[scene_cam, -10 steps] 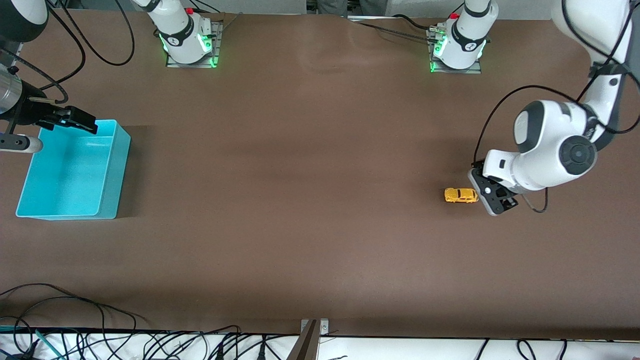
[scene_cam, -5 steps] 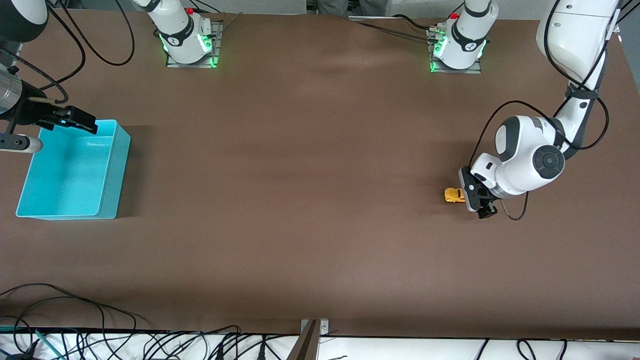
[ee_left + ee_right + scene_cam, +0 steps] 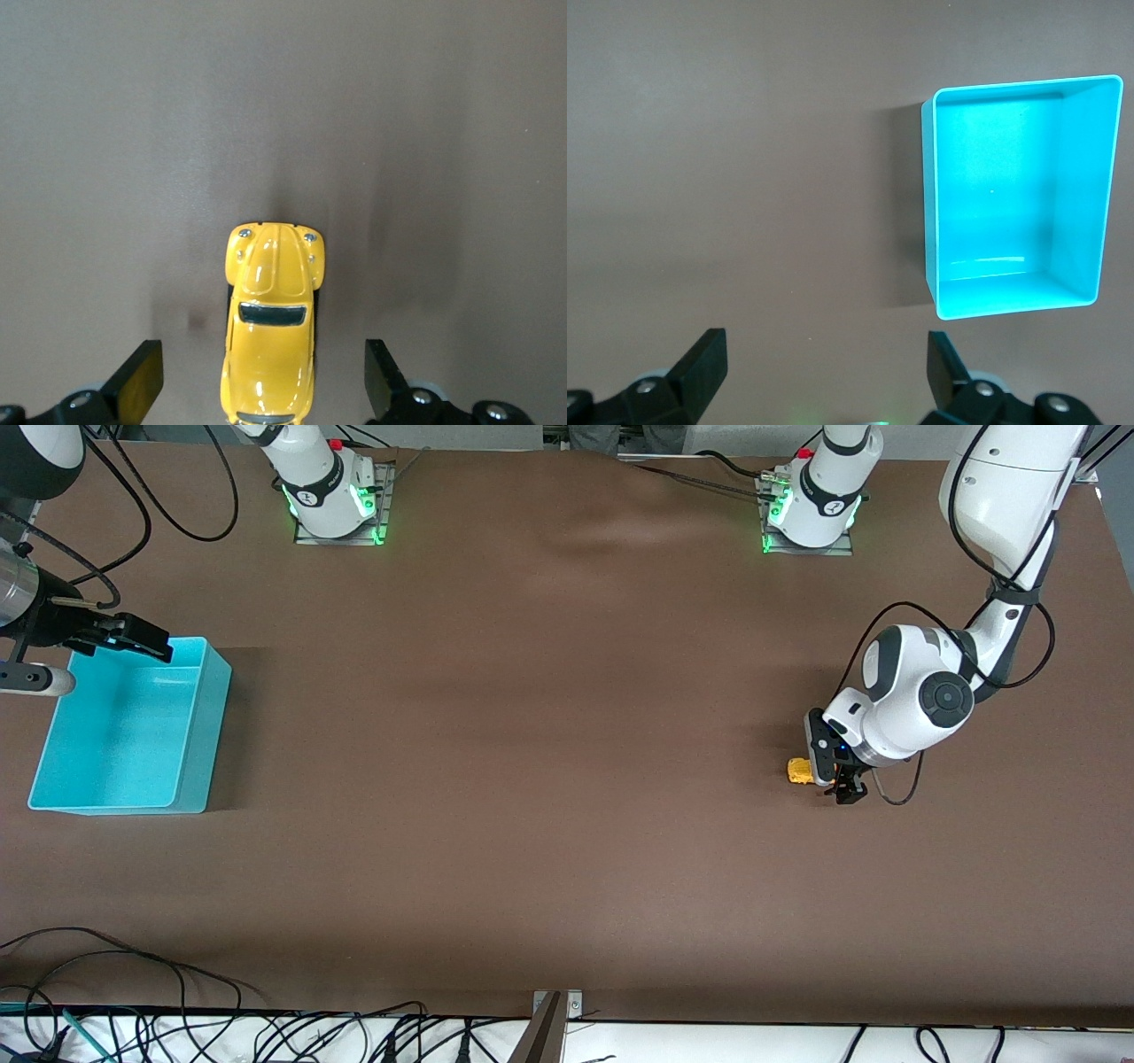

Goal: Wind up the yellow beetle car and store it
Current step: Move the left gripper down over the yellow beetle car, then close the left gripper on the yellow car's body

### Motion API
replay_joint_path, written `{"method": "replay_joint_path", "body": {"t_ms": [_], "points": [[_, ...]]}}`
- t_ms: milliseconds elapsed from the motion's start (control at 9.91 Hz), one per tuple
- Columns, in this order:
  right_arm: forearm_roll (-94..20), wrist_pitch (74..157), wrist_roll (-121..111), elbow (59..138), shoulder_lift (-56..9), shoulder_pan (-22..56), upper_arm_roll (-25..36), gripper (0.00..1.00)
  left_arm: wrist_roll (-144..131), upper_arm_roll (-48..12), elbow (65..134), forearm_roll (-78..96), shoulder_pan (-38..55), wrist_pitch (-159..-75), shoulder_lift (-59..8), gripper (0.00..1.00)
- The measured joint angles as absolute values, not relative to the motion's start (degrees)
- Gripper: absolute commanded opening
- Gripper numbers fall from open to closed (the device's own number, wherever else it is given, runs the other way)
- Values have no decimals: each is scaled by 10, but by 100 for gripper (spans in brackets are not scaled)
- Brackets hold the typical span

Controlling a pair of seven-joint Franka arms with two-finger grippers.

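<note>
Car (image 3: 270, 332) sat on the desk (image 3: 567, 779) between the spread fingers of the left pincer (image 3: 264, 390), lengthwise along the gap, so a squeeze would likely catch its sides. No contact yet. Right pincer (image 3: 824, 376) waited released by the bin (image 3: 1019, 195), probably for storing.

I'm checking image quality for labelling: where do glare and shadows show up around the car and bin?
Left wrist view: small highlights glint on the car, with a soft shadow on the table ahead of it. Right wrist view: a pale sheen on the bin's floor and a dark shadow along one outer wall. Front view: the left gripper hides most of the car.
</note>
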State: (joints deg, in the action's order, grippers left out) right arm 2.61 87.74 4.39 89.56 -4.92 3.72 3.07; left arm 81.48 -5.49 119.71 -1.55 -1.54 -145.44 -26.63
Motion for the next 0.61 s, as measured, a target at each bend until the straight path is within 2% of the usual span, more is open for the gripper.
{"method": "replay_joint_path", "body": {"t_ms": [202,404,605], "points": [[26,877,44,896,-49,37,31,100,816,-55,1198,-16,-15,-1455,-266,61],[26,877,44,896,-49,37,31,100,817,-56,1200,-16,-12,-1455,-266,44],[26,878,44,896,-49,37,31,100,817,-56,1202,-16,-12,-1458,-266,37]]}}
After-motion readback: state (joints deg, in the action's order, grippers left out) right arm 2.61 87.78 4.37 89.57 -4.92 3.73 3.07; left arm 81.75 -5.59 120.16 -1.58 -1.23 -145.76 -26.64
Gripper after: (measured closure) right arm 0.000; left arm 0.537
